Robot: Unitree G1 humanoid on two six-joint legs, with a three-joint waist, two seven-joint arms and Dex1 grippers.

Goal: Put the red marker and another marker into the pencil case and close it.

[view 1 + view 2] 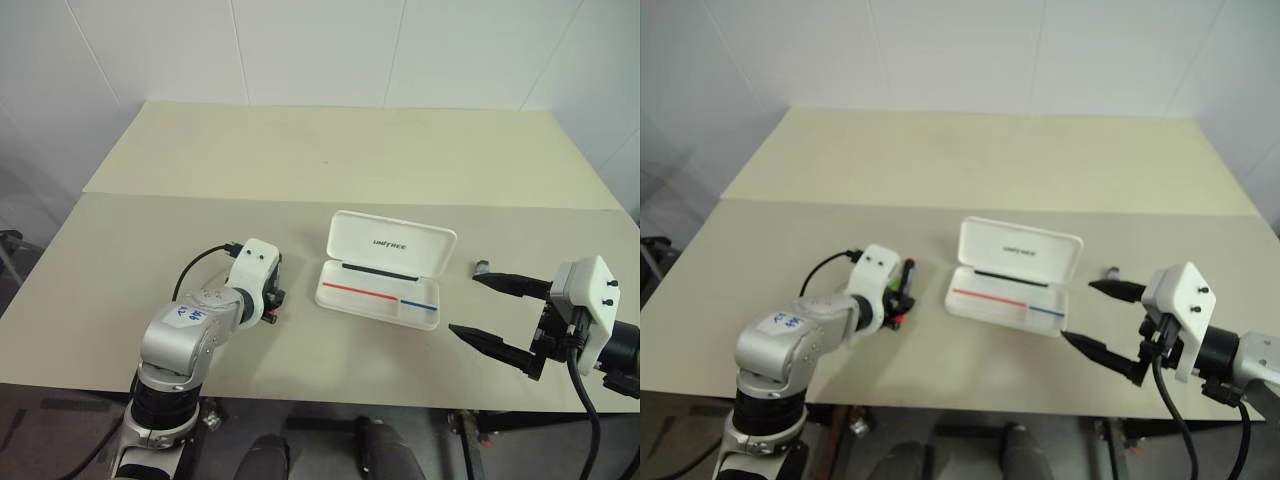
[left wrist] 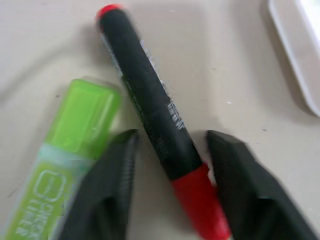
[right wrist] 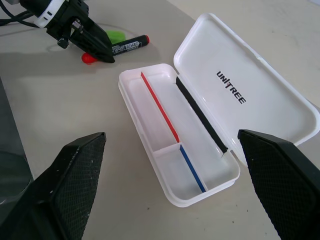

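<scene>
The red marker (image 2: 155,115), black in the middle with red ends, lies on the table beside the light green marker (image 2: 75,140). My left gripper (image 2: 172,137) is down over them with a finger on each side of the red marker; a gap shows beside one finger. To their right stands the white pencil case (image 1: 345,298), lid swung back, a red and blue stripe inside, nothing in its tray. My right gripper (image 1: 464,303) hovers open to the right of the case, empty.
A small dark object (image 1: 481,266) lies on the table just right of the case's lid, near my right gripper's upper finger. The beige table (image 1: 330,160) stretches far behind the case to a white wall.
</scene>
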